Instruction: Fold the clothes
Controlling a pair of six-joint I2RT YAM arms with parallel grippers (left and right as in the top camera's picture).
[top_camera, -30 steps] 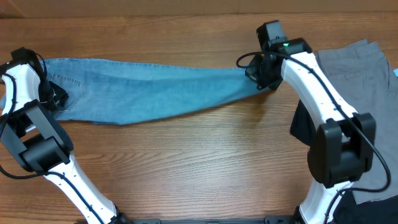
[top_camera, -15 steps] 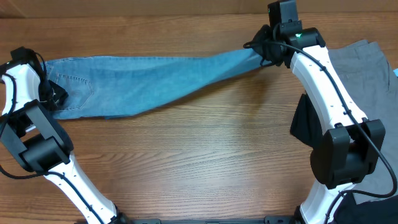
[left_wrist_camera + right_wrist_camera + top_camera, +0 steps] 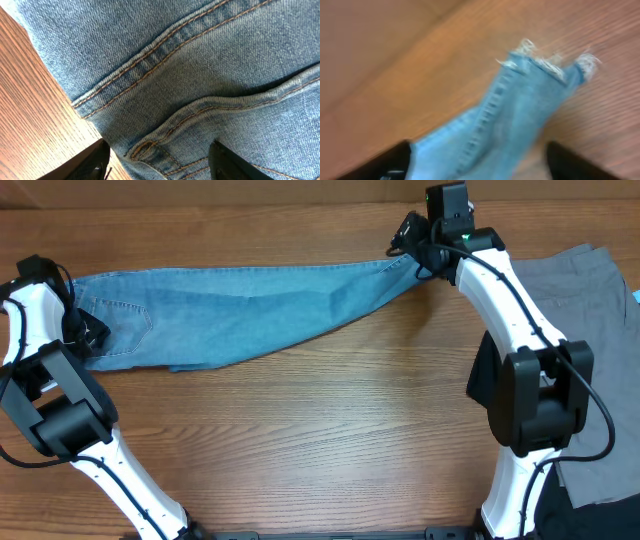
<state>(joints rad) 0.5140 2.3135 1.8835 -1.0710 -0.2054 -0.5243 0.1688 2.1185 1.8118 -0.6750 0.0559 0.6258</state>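
**Change.** Over the last second your right gripper [image 3: 412, 248] carries the leg end of the jeans [image 3: 240, 315] away from you, from a little inside the counter [image 3: 330, 450] up to its far edge, right of centre. The leg, which slanted toward you, now runs nearly parallel to that far edge.

**Position.** The jeans lie full length along the far edge. The waist and back pocket [image 3: 125, 315] are at the far left corner, and the frayed hem [image 3: 547, 60] is just beside the right gripper. The waist end has not shifted.

**Fingers.** The left gripper [image 3: 85, 330] sits over the waist with its fingers [image 3: 95, 160] spread, denim flat between them and nothing pinched. The right fingers [image 3: 395, 157] also stand apart with the leg between them. That view is blurred, so you cannot tell whether they clamp the cloth.

**Meaning for the task.** Judged from this, the garment is being straightened and is already folded lengthwise, leg over leg. Confirm the right grip before drawing the hem toward the waist.

**Other items.** The grey garment [image 3: 585, 310] and black garment [image 3: 485, 380] lie at the right edge, apart from the jeans.
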